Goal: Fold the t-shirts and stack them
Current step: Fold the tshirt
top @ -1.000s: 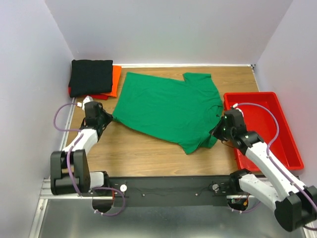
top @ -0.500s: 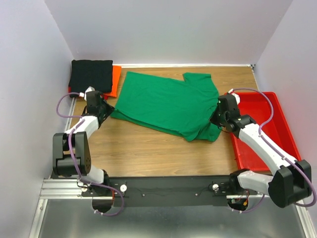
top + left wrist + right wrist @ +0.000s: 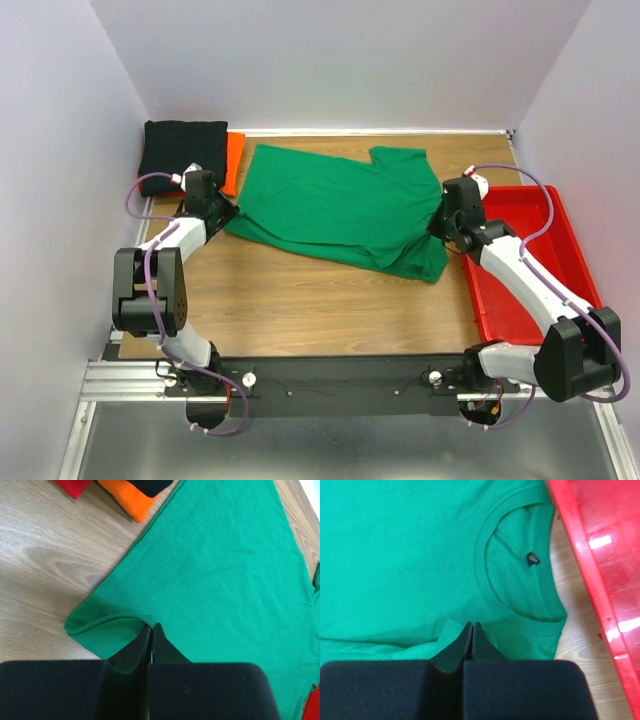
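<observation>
The green t-shirt (image 3: pixel 340 205) lies spread on the wooden table, its near edge doubled back over itself. My left gripper (image 3: pixel 222 212) is shut on the shirt's left hem corner; the left wrist view shows the gripper (image 3: pixel 151 626) pinching the green t-shirt (image 3: pixel 215 565). My right gripper (image 3: pixel 440 222) is shut on a fold of the shirt beside the collar; in the right wrist view the gripper (image 3: pixel 472 625) holds the green t-shirt (image 3: pixel 395 555) just below the neck opening. A folded black t-shirt (image 3: pixel 183 150) lies on an orange and a red t-shirt (image 3: pixel 232 160) at the back left.
A red plastic tray (image 3: pixel 545 260) stands at the right, its wall (image 3: pixel 580 545) close to my right gripper. White walls close in the table on the left, back and right. The folded stack's orange corner (image 3: pixel 132 502) lies just beyond the left gripper.
Both grippers have moved away from the arm bases towards the back, drawing the green shirt's near edge over the rest of it. The shirt's near part is now narrower.
</observation>
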Robot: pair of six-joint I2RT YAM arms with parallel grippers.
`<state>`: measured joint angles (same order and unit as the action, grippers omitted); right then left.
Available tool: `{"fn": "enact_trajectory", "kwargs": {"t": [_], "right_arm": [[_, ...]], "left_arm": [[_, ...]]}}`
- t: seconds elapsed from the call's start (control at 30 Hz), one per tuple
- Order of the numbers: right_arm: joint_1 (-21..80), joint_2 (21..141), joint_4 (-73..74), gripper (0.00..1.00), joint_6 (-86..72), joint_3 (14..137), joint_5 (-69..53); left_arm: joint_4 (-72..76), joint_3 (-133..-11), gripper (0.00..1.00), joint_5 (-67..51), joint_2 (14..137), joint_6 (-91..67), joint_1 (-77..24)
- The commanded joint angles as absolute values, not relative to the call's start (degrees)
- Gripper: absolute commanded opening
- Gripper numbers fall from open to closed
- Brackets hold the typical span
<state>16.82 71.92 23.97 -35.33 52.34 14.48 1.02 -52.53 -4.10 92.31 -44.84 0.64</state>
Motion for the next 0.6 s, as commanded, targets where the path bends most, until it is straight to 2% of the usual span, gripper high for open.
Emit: {"fn": "enact_trajectory", "kwargs": {"t": [0.0, 0.57], "right_arm": [[15.03, 72.68, 22.59, 0.0, -34.37, 53.79, 16.09], [10.99, 75.59, 20.74, 0.01, -34.98, 53.0, 13.71]], "left_arm": [[-1.22, -54.31, 0.04, -1.58, 93.78, -44.56, 0.44], [-2.72, -61.26, 0.04, -2.29, 99.93, -42.8, 0.44]]}}
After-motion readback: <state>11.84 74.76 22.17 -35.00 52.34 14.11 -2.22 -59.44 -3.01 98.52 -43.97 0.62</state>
